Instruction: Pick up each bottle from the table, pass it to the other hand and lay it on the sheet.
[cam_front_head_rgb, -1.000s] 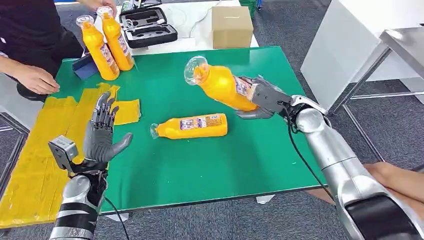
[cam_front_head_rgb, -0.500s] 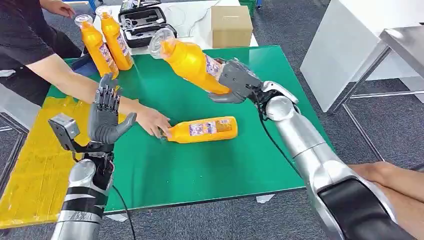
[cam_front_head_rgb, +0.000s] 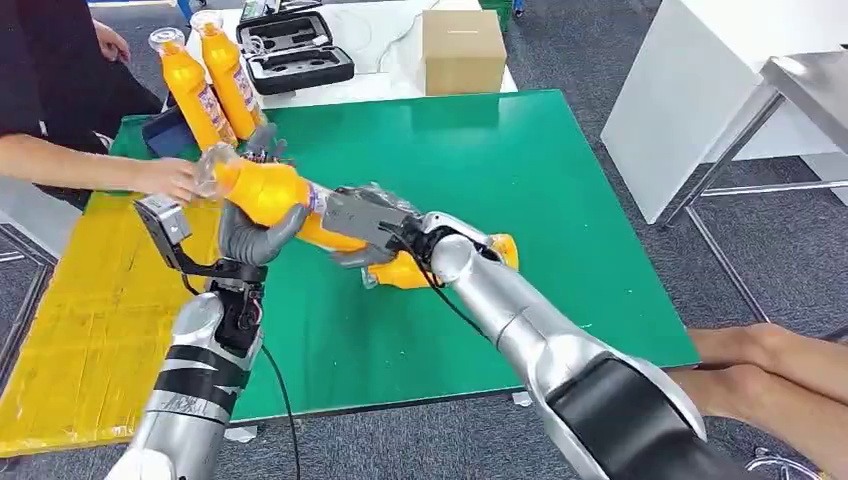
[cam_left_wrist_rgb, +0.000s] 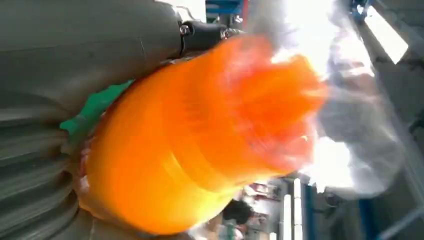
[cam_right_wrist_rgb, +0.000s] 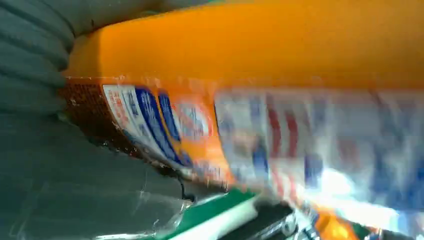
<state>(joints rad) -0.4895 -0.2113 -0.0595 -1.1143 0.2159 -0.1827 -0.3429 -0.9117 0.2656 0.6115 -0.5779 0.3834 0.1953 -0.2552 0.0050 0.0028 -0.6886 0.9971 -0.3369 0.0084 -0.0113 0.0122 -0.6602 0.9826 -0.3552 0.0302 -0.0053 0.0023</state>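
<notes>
Head view: I see both hands on the same orange bottle (cam_front_head_rgb: 262, 190), held above the green table (cam_front_head_rgb: 560, 200), near its left side.
R hand (cam_front_head_rgb: 362, 222): fingers wrapped round the bottle's lower body, at the label.
L hand (cam_front_head_rgb: 252, 232): cupped under the upper body, thumb up against it; looks like it grips too, fingers mostly hidden behind the bottle.
Bottle pose: tilted, clear cap end up-left, base toward R hand.
Person's hand (cam_front_head_rgb: 172, 178): at the cap end, touching or just beside it, can't tell which.
2nd bottle (cam_front_head_rgb: 440, 268): lying on the table, mostly hidden behind R forearm.
2 more bottles (cam_front_head_rgb: 210, 85): upright at far-left table corner, next to each other.
Yellow sheet (cam_front_head_rgb: 80, 320): along the table's left side, below L arm.
L wrist view: orange bottle (cam_left_wrist_rgb: 200, 140) pressed close against the grey hand cover, cap end blurred.
R wrist view: bottle label (cam_right_wrist_rgb: 210, 130) tight against the palm, blurred.
Background: black tool case (cam_front_head_rgb: 295, 50) and cardboard box (cam_front_head_rgb: 462, 50) on a white table behind.
</notes>
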